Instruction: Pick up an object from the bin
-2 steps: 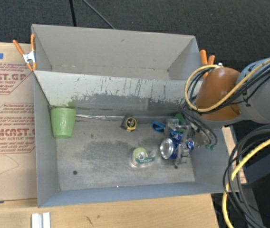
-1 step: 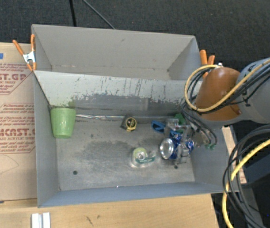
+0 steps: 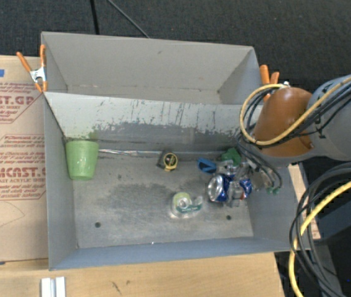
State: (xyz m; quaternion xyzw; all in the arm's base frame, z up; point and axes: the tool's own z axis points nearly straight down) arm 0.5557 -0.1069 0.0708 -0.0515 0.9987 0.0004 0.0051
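Bin, viewed from above. I reach in from 3 o'clock, and my orange wrist cover (image 3: pixel 283 124), looped with yellow cables (image 3: pixel 257 107), sits over the right rim of the grey metal bin (image 3: pixel 157 113).

My gripper (image 3: pixel 236 179) is low at 3 o'clock on the bin floor, in a small cluster of things.
- The nearest is a crumpled, shiny silver-and-blue thing (image 3: pixel 224 189), right under my tip or touching it. I cannot tell where my own metal ends and it begins.
- A small bright-blue piece (image 3: pixel 205 164) lies just beside the cluster, toward 10 o'clock from my tip.
- A dark green lump (image 3: pixel 230 156) lies at 12 o'clock from my tip, near the back wall.

I cannot tell whether my jaws are apart or together, because the wrist and the clutter hide them. I cannot make out anything clamped between them.

Rest of the floor:
- A clear rounded thing with pale green parts (image 3: pixel 185 205) lies at about 6 o'clock from the centre, near the cluster but apart from it.
- A small round yellow-and-black thing (image 3: pixel 169 161) lies at about 12 o'clock from the centre, by the foot of the back wall.
- A light green plastic cup (image 3: pixel 81 158) rests against the left wall at 9 o'clock, well apart from everything else.
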